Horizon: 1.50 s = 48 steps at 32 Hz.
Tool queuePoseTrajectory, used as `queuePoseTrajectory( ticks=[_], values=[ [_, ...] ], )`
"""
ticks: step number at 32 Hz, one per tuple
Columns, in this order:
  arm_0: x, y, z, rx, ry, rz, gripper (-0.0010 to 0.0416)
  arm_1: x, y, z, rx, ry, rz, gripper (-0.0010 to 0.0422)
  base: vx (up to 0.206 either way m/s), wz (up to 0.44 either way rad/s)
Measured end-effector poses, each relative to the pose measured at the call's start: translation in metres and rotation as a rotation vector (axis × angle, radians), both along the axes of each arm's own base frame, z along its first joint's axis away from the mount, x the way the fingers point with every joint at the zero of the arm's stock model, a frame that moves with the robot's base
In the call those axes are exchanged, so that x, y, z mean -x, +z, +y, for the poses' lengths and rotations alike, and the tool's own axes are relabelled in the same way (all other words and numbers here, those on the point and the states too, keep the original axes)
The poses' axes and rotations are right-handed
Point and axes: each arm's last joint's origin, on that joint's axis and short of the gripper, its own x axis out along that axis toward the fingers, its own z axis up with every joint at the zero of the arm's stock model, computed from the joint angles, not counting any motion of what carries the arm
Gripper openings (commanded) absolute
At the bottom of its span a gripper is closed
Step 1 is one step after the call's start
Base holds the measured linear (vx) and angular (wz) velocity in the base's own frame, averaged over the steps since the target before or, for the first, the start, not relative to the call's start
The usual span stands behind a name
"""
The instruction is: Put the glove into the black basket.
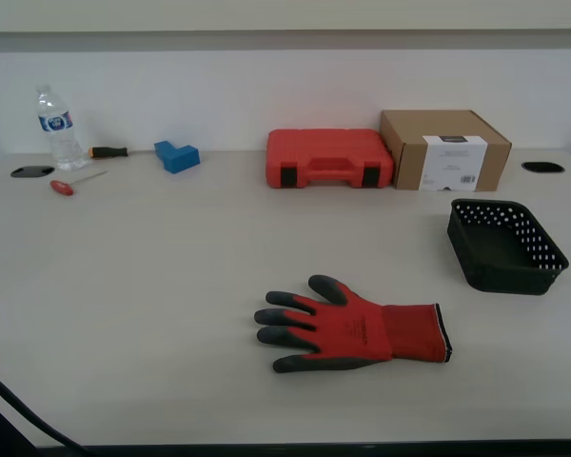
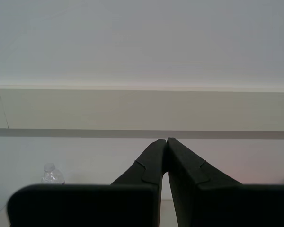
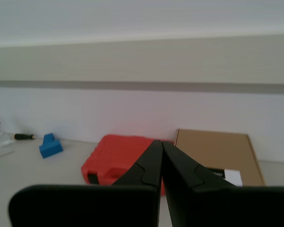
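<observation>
A red knit glove with dark grey coated fingers (image 1: 354, 326) is lying flat; a perforated black plastic basket (image 1: 504, 247) is sitting at its two o'clock.

1. A red plastic tool case (image 1: 329, 159) lies at the upper middle of the exterior view, closed, with two black latches.
2. A cardboard box (image 1: 444, 149) stands just beside the case, on the exterior view's right, and shows a white label.
3. A blue block (image 1: 177, 155) lies in the upper left.
4. A water bottle (image 1: 57, 129) stands upright at the far upper left.
5. Two screwdrivers lie near the bottle: an orange-and-black screwdriver (image 1: 108, 151) and a red-handled screwdriver (image 1: 71, 184).
</observation>
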Motion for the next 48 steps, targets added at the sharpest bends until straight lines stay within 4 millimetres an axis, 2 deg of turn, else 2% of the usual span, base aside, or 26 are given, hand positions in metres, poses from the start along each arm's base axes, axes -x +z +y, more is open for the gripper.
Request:
queuePoseTrajectory(
  ticks=[9, 13, 18, 21, 29, 35, 42, 44, 48],
  values=[
    [0.007, -0.023, 0.010, -0.004, 0.099, 0.245, 0.0001, 0.000, 0.000, 0.000, 0.000, 0.000, 0.000, 0.0000, 0.000, 0.000],
    [0.013, -0.031, 0.024, -0.006, 0.190, 0.345, 0.0001, 0.000, 0.000, 0.000, 0.000, 0.000, 0.000, 0.0000, 0.000, 0.000],
    [0.021, -0.038, 0.051, -0.019, 0.301, 0.442, 0.0001, 0.000, 0.000, 0.000, 0.000, 0.000, 0.000, 0.0000, 0.000, 0.000],
    [0.020, -0.043, 0.055, -0.034, 0.317, 0.480, 0.0001, 0.000, 0.000, 0.000, 0.000, -0.001, 0.002, 0.0000, 0.000, 0.000],
    [0.015, -0.073, 0.074, -0.002, 0.390, 0.644, 0.0001, 0.000, 0.000, 0.000, 0.000, 0.003, 0.001, 0.0000, 0.000, 0.000],
    [0.024, -0.097, 0.095, 0.059, 0.472, 0.815, 0.0001, 0.000, 0.000, 0.000, 0.000, 0.003, 0.001, 0.0000, 0.000, 0.000],
    [0.036, -0.120, 0.111, 0.216, 0.416, 0.945, 0.0001, 0.000, 0.000, 0.000, 0.000, 0.003, 0.001, 0.0000, 0.000, 0.000],
    [0.037, -0.127, 0.113, 0.231, 0.389, 1.056, 0.0001, 0.000, 0.000, 0.000, 0.000, 0.003, 0.001, 0.0000, 0.000, 0.000],
    [0.034, -0.126, 0.122, 0.292, 0.376, 1.191, 0.0001, 0.000, 0.000, 0.000, 0.000, 0.003, 0.001, 0.0000, 0.000, 0.000]
  ],
)
